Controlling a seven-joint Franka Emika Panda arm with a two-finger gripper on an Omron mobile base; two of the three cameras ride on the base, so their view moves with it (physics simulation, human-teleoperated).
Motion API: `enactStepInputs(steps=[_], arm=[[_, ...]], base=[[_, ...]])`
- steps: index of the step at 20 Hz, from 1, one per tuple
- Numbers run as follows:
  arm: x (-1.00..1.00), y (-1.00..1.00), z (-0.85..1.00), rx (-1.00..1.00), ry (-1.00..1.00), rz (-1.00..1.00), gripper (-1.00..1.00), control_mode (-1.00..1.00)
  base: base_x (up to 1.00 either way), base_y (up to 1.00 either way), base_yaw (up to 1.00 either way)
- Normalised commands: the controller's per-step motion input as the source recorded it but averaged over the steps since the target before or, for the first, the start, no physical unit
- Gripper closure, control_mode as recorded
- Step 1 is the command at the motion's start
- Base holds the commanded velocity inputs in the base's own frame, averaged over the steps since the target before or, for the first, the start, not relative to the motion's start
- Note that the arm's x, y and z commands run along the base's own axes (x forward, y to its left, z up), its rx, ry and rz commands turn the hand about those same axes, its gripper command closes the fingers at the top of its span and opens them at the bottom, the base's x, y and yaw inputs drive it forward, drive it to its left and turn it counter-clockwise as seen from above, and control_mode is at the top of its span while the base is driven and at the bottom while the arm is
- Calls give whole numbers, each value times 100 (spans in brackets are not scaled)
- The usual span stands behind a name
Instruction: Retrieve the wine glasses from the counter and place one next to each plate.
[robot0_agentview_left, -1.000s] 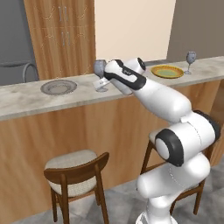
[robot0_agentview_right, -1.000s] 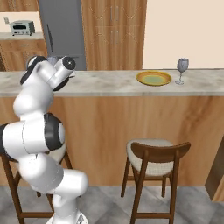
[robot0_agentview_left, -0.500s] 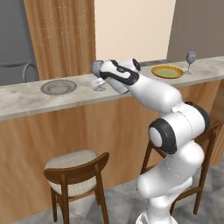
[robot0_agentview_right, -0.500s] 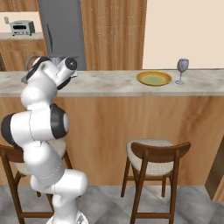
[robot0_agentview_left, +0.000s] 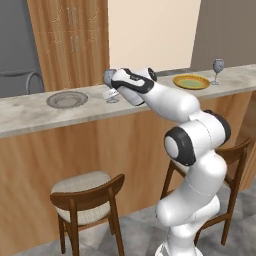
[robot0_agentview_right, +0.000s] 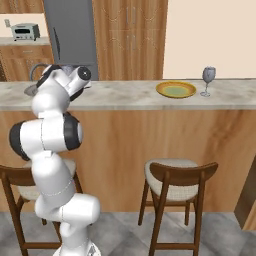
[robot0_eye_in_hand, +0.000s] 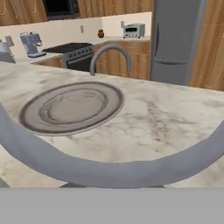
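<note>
1. Left base view: the gripper (robot0_agentview_left: 111, 86) is clamped on a wine glass (robot0_agentview_left: 110, 84), carried just above the bar top (robot0_agentview_left: 30, 112) between the grey plate (robot0_agentview_left: 67, 99) and the yellow plate (robot0_agentview_left: 191, 81), nearer the grey one.
2. Second wine glass (robot0_agentview_left: 218, 67) stands upright just beside the yellow plate; judged placed.
3. Hand view: the held glass's rim (robot0_eye_in_hand: 113, 168) arcs across the bottom of the picture; grey plate (robot0_eye_in_hand: 72, 106) lies ahead on the marble.
4. Handling, judged: thin, light, brittle, slick; top-heavy on a small foot. The bowl gives the best hold; set the foot down flat, then let go gently.
5. Arm pose: reaches forward over the bar, forearm near level, wrist turned toward the grey plate.
</note>
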Motion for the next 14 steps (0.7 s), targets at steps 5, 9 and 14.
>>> enactStepInputs(steps=[5,9,14], arm=[[18,0,-9,0,-7,0,100,-100],[16,0,-23,-1,-10,0,100,-100],[16,1,-26,-1,-5,0,100,-100]], base=[[0,0,0],[0,0,0],[0,0,0]])
